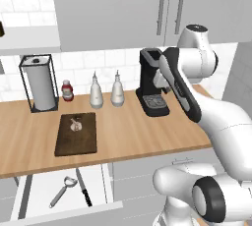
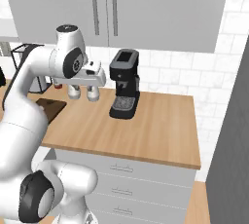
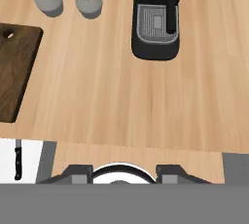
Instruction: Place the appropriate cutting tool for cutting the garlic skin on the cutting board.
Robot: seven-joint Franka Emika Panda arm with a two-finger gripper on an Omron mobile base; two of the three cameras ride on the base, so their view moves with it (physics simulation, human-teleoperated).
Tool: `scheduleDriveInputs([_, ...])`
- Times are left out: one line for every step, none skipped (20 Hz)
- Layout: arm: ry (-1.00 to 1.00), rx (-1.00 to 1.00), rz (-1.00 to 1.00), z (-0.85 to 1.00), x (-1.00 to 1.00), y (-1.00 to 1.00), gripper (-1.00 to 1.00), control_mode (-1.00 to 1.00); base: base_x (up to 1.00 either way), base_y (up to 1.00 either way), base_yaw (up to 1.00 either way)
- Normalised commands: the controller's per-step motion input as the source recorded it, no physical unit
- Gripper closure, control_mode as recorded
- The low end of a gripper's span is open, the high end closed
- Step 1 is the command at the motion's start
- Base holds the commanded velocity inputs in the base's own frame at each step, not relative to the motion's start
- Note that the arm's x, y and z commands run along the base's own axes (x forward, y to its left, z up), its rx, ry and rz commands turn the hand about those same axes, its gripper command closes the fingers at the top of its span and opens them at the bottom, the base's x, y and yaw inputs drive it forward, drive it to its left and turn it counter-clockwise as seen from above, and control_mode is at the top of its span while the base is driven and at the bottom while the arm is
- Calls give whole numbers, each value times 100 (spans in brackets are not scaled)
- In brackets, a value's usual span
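The dark brown cutting board (image 1: 75,139) lies flat on the left part of the wooden counter, and its corner shows in the hand view (image 3: 14,67). The small garlic (image 1: 75,125) rests on the board's far end. The black-handled knife (image 1: 84,191) lies in the open drawer below the counter edge. Its handle (image 3: 18,162) shows at the lower left of the hand view. My gripper (image 3: 124,173) hangs high above the counter in front of the coffee machine, pointing down. It is open, with nothing between its fingertips (image 3: 78,172).
A black coffee machine (image 1: 153,85) stands at the back of the counter beyond my hand. Two white bottles (image 1: 96,92), a red jar (image 1: 67,91) and a paper towel holder (image 1: 38,85) line the wall. A grey peeler (image 1: 63,190) lies beside the knife in the white drawer (image 1: 37,198).
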Motion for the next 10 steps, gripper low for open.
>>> scheduleDriveInputs([0, 0, 0, 0, -1, 0, -100, -100, 0, 0, 0])
scheduleDriveInputs([-3, 0, 0, 0, -31, 0, -100, -100, 0, 0, 0])
scheduleDriveInputs([-15, 0, 0, 0, -53, 0, -100, -100, 0, 0, 0])
scheduleDriveInputs([-14, 0, 3, 0, -90, 11, -100, -100, 0, 0, 0])
scheduleDriveInputs([-13, 0, 7, -2, -100, 23, -100, -100, 0, 0, 0])
scheduleDriveInputs([0, 0, 1, -29, -99, 43, -100, -100, 0, 0, 0])
scheduleDriveInputs([0, 0, 0, -46, -91, 74, -100, -100, 0, 0, 0])
scheduleDriveInputs([0, 0, 0, -51, -49, 100, -100, -100, 0, 0, 0])
scheduleDriveInputs([1, 0, -7, -67, -24, 100, -100, -100, 0, 0, 0])
scheduleDriveInputs([12, -8, -14, -79, 0, 100, -100, -100, 0, 0, 0])
